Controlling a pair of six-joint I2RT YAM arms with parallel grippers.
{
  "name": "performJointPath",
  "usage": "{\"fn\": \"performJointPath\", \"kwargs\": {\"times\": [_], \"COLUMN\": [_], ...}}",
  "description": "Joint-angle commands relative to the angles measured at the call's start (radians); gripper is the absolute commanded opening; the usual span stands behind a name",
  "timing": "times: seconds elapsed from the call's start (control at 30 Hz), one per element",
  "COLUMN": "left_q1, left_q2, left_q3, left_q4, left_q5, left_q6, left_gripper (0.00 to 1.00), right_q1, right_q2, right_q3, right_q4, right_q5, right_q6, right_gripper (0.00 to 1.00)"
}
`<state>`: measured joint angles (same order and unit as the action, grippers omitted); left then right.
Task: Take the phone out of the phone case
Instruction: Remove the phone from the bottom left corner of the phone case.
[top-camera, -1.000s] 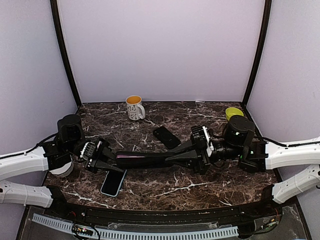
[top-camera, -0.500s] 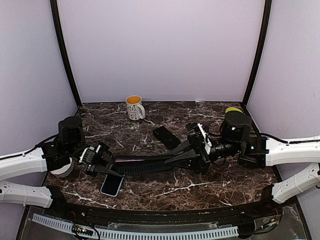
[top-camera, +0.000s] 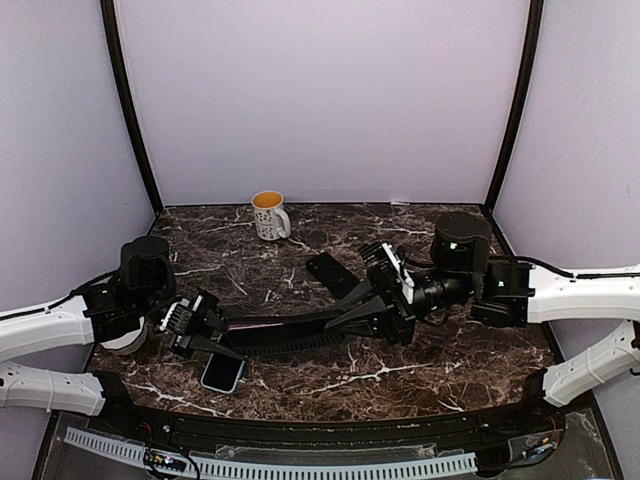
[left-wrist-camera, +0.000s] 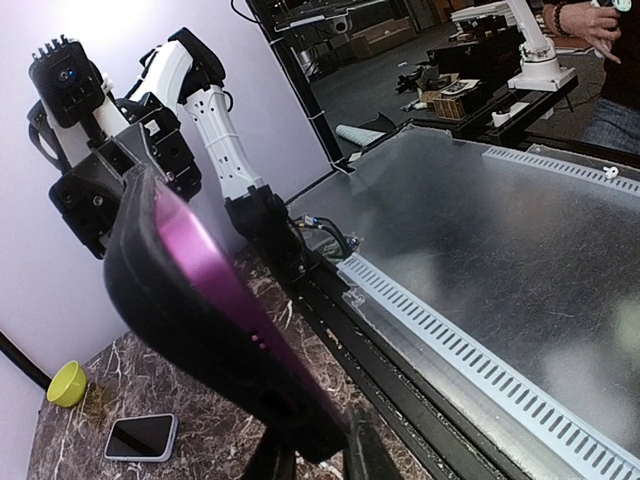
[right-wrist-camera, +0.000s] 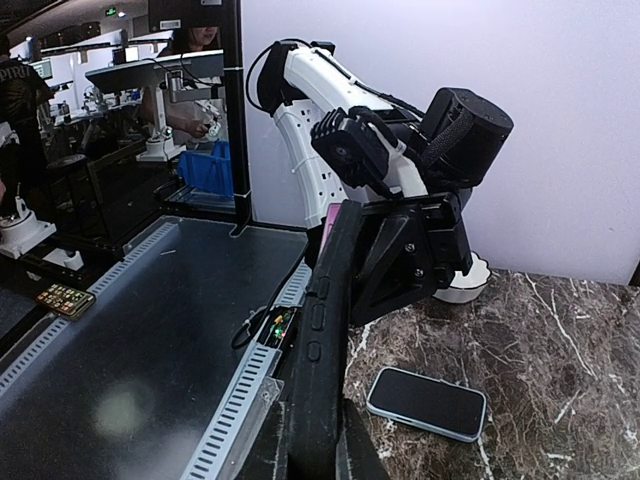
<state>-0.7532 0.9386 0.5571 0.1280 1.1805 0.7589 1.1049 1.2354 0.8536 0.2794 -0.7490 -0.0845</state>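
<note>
so we had the phone case (top-camera: 290, 330) pinched up in the air at both ends, left gripper (top-camera: 215, 340) clamped on one tip and right gripper (top-camera: 348, 324) on the other, long axis running claw to claw, purple phone (left-wrist-camera: 205, 258) inside it

Robotics lab, another white robot arm (left-wrist-camera: 528, 38) on a workbench (left-wrist-camera: 505, 98), blue bin (right-wrist-camera: 206, 168)

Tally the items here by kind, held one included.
Loose phones: 2, blue-edged phone and dark phone
Held phone case: 1
White mug: 1
Yellow bowl: 1
White bowl: 1
Total: 6
</note>
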Motion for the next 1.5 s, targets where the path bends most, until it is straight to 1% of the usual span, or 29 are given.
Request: {"fn": "performJointPath", "kwargs": {"times": [0.0, 0.13, 0.33, 0.5, 0.7, 0.97, 1.0, 1.07, 1.1, 1.13, 1.2, 1.27, 1.47], "left_q1": [-0.009, -0.009, -0.017, -0.019, -0.020, -0.020, -0.019, -0.018, -0.019, -0.019, -0.019, -0.018, -0.020], "left_q2": [-0.021, -0.032, -0.055, -0.060, -0.064, -0.061, -0.061, -0.063, -0.065, -0.067, -0.073, -0.077, -0.086], "left_q3": [0.041, 0.043, 0.043, 0.053, 0.059, 0.060, 0.060, 0.058, 0.057, 0.055, 0.051, 0.048, 0.043], "left_q4": [0.009, 0.009, 0.002, -0.029, -0.057, -0.061, -0.061, -0.062, -0.062, -0.062, -0.064, -0.069, -0.099], "left_q5": [-0.031, -0.028, -0.022, -0.020, -0.050, -0.059, -0.059, -0.065, -0.073, -0.077, -0.092, -0.112, -0.188], "left_q6": [0.035, 0.047, 0.080, 0.133, 0.168, 0.161, 0.161, 0.161, 0.162, 0.164, 0.167, 0.173, 0.216], "left_gripper": [0.12, 0.11, 0.08, 0.07, 0.07, 0.08, 0.09, 0.17, 0.24, 0.28, 0.40, 0.46, 0.50], "right_q1": [0.021, 0.012, -0.010, -0.014, -0.015, -0.014, -0.014, -0.015, -0.014, -0.014, -0.014, -0.015, -0.014], "right_q2": [0.021, 0.027, 0.042, 0.090, 0.141, 0.132, 0.124, 0.105, 0.095, 0.081, 0.052, 0.019, -0.092], "right_q3": [0.047, 0.059, 0.082, 0.138, 0.185, 0.180, 0.177, 0.171, 0.168, 0.162, 0.144, 0.122, 0.073], "right_q4": [-0.051, -0.051, -0.034, -0.115, -0.189, -0.215, -0.214, -0.215, -0.218, -0.220, -0.214, -0.211, -0.218], "right_q5": [-0.087, -0.070, -0.086, -0.124, -0.185, -0.162, -0.150, -0.121, -0.106, -0.086, -0.045, -0.009, 0.074], "right_q6": [-0.012, 0.019, 0.083, 0.104, 0.105, 0.090, 0.090, 0.055, 0.041, 0.027, 0.003, -0.029, -0.126], "right_gripper": [0.00, 0.00, 0.00, 0.00, 0.00, 0.00, 0.00, 0.00, 0.00, 0.00, 0.00, 0.00, 0.00]}}
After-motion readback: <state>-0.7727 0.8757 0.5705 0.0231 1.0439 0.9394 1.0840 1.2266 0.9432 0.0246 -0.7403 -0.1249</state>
